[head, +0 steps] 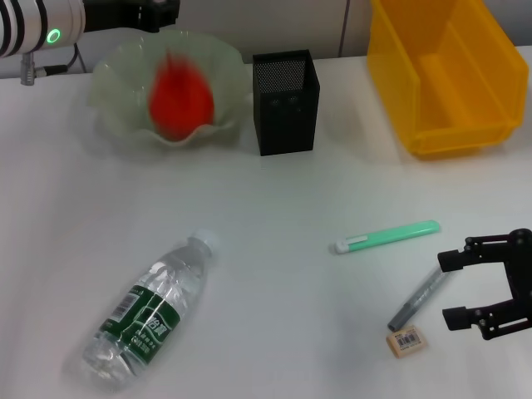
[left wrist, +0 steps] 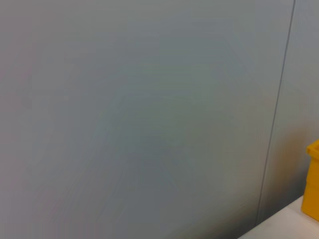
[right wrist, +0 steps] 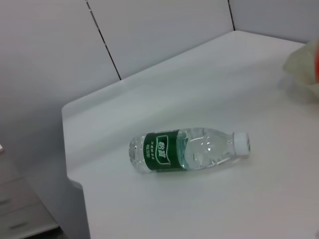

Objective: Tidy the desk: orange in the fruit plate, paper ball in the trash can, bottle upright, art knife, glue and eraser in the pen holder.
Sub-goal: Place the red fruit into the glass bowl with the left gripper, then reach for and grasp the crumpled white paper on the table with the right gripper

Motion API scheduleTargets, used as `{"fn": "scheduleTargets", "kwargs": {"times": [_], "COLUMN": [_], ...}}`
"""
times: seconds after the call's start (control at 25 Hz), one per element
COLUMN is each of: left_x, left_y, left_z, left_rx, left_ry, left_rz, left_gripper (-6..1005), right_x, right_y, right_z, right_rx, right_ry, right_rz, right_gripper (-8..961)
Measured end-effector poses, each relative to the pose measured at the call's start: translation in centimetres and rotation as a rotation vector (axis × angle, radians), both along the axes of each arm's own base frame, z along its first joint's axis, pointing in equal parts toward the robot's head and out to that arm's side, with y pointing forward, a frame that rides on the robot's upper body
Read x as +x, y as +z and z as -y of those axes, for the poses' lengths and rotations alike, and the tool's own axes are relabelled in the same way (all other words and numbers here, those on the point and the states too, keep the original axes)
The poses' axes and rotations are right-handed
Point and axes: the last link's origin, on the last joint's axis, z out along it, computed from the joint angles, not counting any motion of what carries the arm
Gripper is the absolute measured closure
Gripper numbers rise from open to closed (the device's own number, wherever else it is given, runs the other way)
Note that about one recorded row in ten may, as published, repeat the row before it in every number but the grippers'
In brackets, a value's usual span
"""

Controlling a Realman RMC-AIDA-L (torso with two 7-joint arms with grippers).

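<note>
A white surface (head: 274, 208) carries everything. At its far edge stand the fruit plate (head: 116, 75), the pen holder (head: 285, 104) and the trash can (head: 449, 75). Nearer, the bottle (head: 150, 316) lies on its side. A green art knife (head: 385, 237), a grey glue stick (head: 418, 299) and the eraser (head: 406, 341) lie to the right.

You are looking at an office-style workspace. The white surface (head: 274, 274) is backed by plain grey partition panels (right wrist: 149, 35) with dark seams, like cubicle walls. Desk stationery lies about: a black mesh pen holder (head: 285, 104), a green art knife (head: 386, 237), a grey glue stick (head: 418, 299) and an eraser (head: 406, 341). A drawer unit (right wrist: 25, 214) stands beside the surface.
</note>
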Motion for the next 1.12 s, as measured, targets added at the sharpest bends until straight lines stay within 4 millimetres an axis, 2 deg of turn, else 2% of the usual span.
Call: {"fn": "scheduleTargets", "kwargs": {"times": [0.28,0.4,0.52,0.56,0.68,0.72,0.76,0.88,0.96,1.04,1.08,1.12], "left_x": [-0.1,-0.2,-0.3,-0.3,-1.4,-2.3,-2.3,-4.8,-5.3,-7.0,-7.0,-7.9], "left_y": [0.0,0.2,1.5,1.5,3.3,4.0,4.0,5.0,5.1,4.8,4.8,4.4], "left_z": [0.1,0.6,3.4,3.4,6.9,8.6,8.6,12.3,13.0,15.6,15.6,16.9], "left_rx": [-0.002,-0.027,-0.124,-0.124,-0.219,-0.261,-0.261,-0.335,-0.356,-0.425,-0.425,-0.46], "left_ry": [-0.001,-0.028,-0.163,-0.163,-0.29,-0.335,-0.335,-0.385,-0.398,-0.446,-0.446,-0.475], "left_rz": [-0.004,-0.002,0.145,0.145,0.291,0.328,0.328,0.409,0.418,0.429,0.429,0.442], "left_gripper": [528,359,159,160,162,163,163,163,163,163,163,163], "right_x": [0.0,0.0,-0.1,-0.1,-0.1,-0.1,-0.1,-0.1,-0.3,-0.9,-0.9,-1.4], "right_y": [-0.1,-0.1,0.0,0.0,0.2,0.5,0.5,0.9,1.2,1.7,1.7,2.2], "right_z": [-0.2,-0.4,-0.5,-0.5,-0.6,-0.6,-0.6,-0.8,-0.9,-1.1,-1.1,-1.1], "right_rx": [0.005,0.012,0.019,0.019,0.031,0.042,0.042,0.057,0.066,0.082,0.082,0.086], "right_ry": [0.002,0.001,0.005,0.005,-0.001,-0.003,-0.003,-0.015,-0.029,-0.046,-0.046,-0.055], "right_rz": [0.001,0.005,0.005,0.005,0.007,0.009,0.009,0.017,0.03,0.057,0.057,0.084], "right_gripper": [115,115,115,115,115,115,115,115,115,114,114,114]}}
